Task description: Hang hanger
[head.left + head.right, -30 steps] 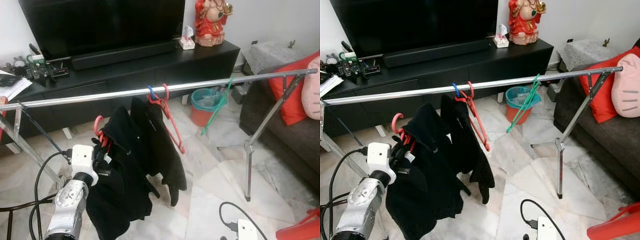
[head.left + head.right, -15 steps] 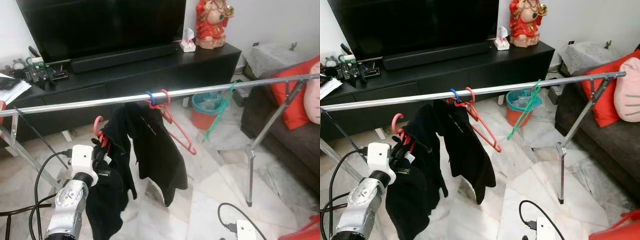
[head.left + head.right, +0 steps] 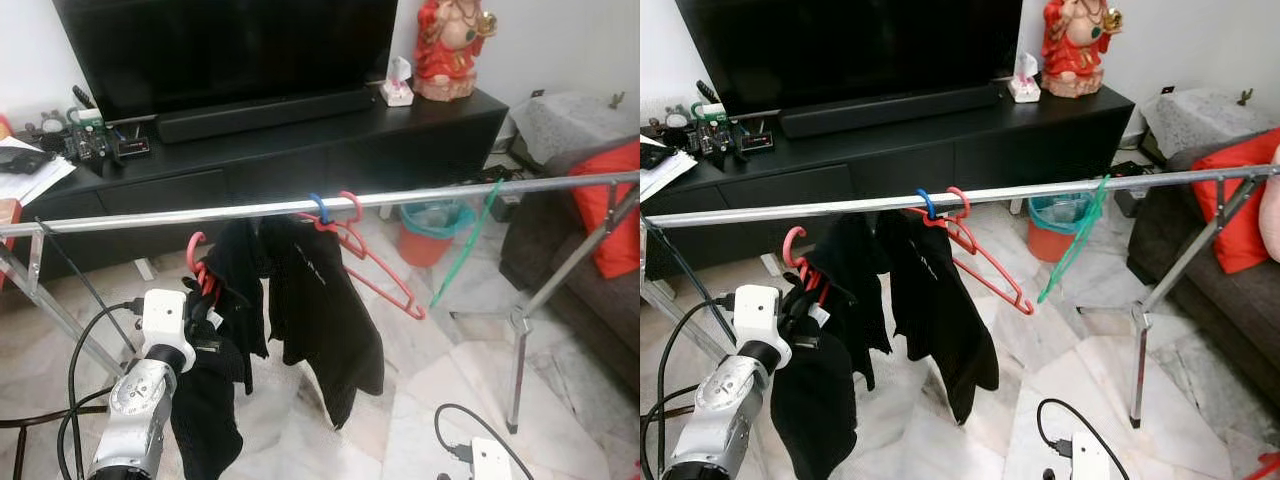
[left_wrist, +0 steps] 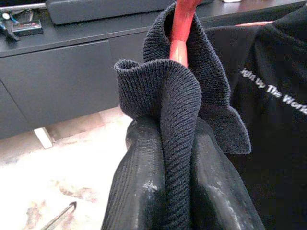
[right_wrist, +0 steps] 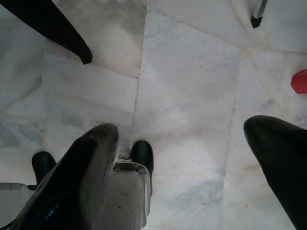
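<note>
A red hanger (image 3: 196, 262) carrying a black knit garment (image 3: 205, 410) is held up at the left, its hook just below the silver rail (image 3: 200, 214). My left gripper (image 3: 203, 300) is shut on the garment's collar and the hanger neck; in the left wrist view both fingers (image 4: 144, 191) press the knit fold under the red hanger (image 4: 180, 28). On the rail hang a blue hook (image 3: 318, 206) with a black top (image 3: 325, 310), an empty second red hanger, and a green hanger (image 3: 462, 250). My right gripper (image 5: 187, 158) hangs open over the marble floor.
Behind the rail stands a black TV cabinet (image 3: 300, 150) with a red statue (image 3: 452, 45). A teal and red bin (image 3: 425, 222) sits beyond the rail. A dark sofa with a red cushion (image 3: 612, 190) is at the right. The rack leg (image 3: 516, 370) is on the floor.
The camera has shifted, so the scene sits further right and the rail looks more level. The black garments have swung and now hang narrower. My left gripper still holds the hanger at the same height.
</note>
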Tool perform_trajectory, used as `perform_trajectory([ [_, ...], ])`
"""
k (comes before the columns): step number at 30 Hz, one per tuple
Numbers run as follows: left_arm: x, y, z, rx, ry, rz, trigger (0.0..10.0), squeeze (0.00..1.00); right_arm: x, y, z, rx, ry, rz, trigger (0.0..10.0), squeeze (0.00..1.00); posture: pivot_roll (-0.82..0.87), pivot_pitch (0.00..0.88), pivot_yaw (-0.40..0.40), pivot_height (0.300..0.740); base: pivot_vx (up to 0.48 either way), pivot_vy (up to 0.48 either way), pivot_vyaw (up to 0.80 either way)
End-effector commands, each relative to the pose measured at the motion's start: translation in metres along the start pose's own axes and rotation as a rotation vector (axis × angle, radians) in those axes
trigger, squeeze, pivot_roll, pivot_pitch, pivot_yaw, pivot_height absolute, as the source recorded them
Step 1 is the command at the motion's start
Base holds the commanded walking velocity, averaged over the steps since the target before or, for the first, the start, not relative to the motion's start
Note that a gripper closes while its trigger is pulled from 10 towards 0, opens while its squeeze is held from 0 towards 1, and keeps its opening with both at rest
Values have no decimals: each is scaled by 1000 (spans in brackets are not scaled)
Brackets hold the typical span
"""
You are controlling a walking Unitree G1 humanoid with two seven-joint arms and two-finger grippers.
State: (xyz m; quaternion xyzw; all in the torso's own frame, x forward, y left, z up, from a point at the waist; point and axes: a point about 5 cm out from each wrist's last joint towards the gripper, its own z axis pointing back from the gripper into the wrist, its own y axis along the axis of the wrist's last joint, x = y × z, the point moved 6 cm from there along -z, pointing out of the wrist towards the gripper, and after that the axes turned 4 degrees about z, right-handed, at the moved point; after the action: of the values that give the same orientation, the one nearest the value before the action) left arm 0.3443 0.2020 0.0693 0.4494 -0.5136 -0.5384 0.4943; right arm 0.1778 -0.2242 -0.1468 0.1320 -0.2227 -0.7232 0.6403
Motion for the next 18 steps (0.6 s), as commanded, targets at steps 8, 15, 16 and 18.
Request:
perform_trajectory([
  [8, -1, 16, -3, 52, -5, -10, 10000, 0, 3, -3, 0, -7, -3, -4, 10000, 0, 47, 0, -3, 728, 389, 0, 0],
  [15, 0, 16, -3, 50, -10, -9, 10000, 0, 2, -3, 0, -7, -2, -4, 10000, 0, 47, 0, -3, 728, 349, 0, 0],
  [16, 1, 16, -3, 50, -13, -9, 10000, 0, 2, -3, 0, -7, -1, -4, 10000, 0, 47, 0, -3, 728, 244, 0, 0],
  [18, 2, 16, -3, 47, -23, -9, 10000, 0, 2, -3, 0, -7, -1, -5, 10000, 0, 47, 0, -3, 728, 0, 0, 0],
])
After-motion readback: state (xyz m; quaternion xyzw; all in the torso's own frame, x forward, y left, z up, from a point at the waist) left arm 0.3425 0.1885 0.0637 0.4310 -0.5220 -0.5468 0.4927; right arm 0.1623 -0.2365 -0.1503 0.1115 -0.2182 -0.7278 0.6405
